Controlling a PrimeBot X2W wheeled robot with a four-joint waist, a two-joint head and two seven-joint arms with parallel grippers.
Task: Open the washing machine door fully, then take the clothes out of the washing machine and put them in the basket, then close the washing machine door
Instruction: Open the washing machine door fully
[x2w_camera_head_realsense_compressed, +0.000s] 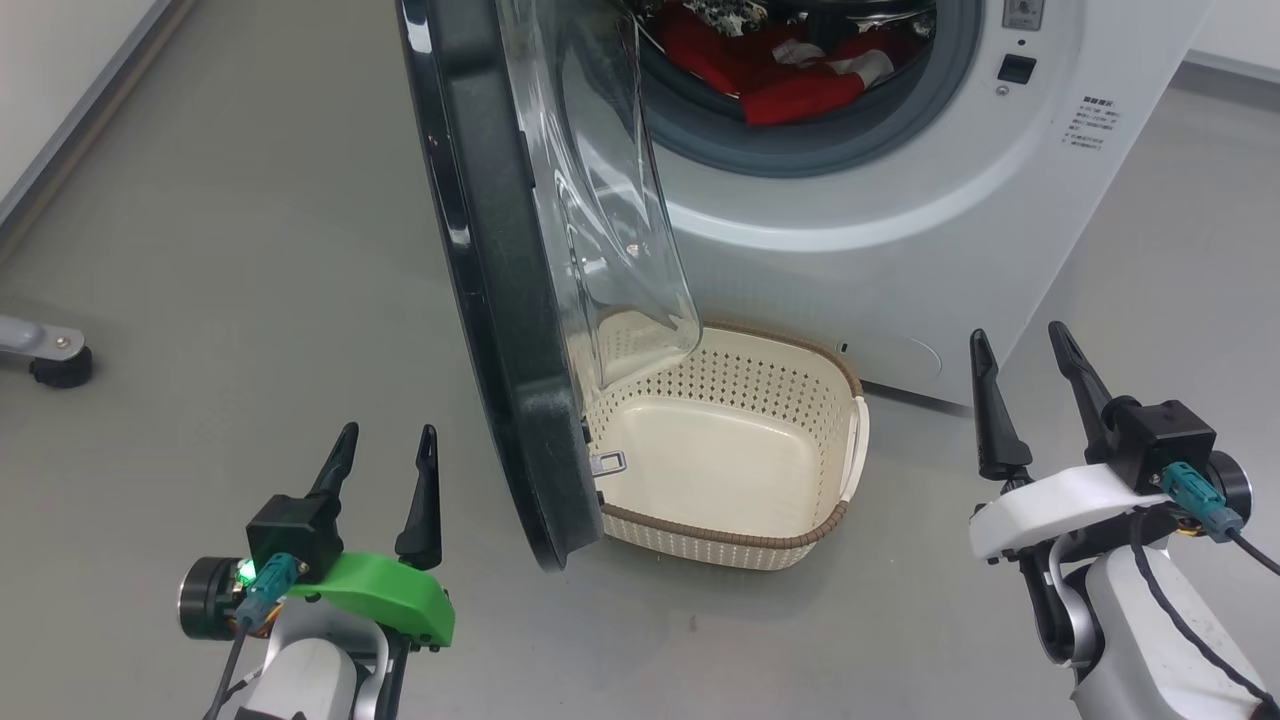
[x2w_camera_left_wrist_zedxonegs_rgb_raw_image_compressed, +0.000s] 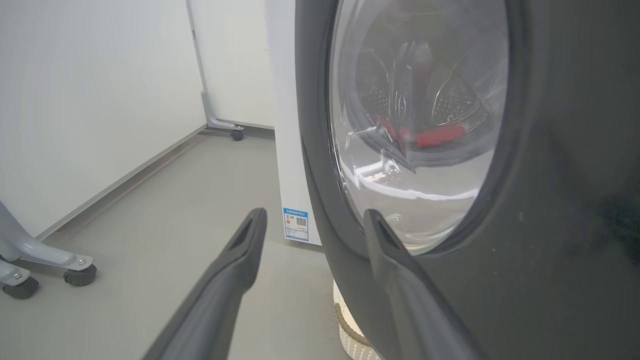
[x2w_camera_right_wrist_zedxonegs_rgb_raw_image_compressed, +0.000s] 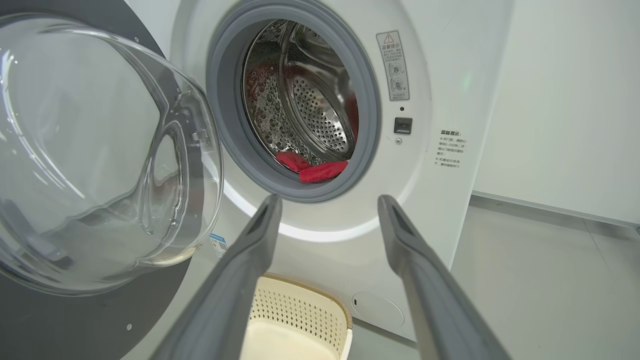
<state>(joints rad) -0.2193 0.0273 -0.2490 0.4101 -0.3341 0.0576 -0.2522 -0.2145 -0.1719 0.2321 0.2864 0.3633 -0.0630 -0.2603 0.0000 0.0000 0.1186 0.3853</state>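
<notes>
Dark, long fingers of the left gripper (x2w_camera_head_realsense_compressed: 390, 428) stand parted and hold nothing, low at the near left above the grey floor (x2w_camera_head_realsense_compressed: 230, 250). In the head view a gap separates them from the outer face of the washing machine door (x2w_camera_head_realsense_compressed: 490, 250). At the near right, the right gripper (x2w_camera_head_realsense_compressed: 1018, 332) likewise has its jaws spread and empty, pointing toward the washing machine (x2w_camera_head_realsense_compressed: 900, 220).

Between the two arms the door hangs swung out, nearly edge-on to the head camera. Its glossy black rim faces the left gripper and its clear glass bowl bulges toward the drum side. Just behind the door's lower edge the cream basket (x2w_camera_head_realsense_compressed: 740, 385) sits on the floor, its pale bottom showing, near the foot of the machine.

Farther back, the drum mouth with its grey rubber ring (x2w_camera_head_realsense_compressed: 800, 150) stands uncovered. The red clothes (x2w_camera_head_realsense_compressed: 800, 95) lie inside, at the bottom of the steel drum.
</notes>
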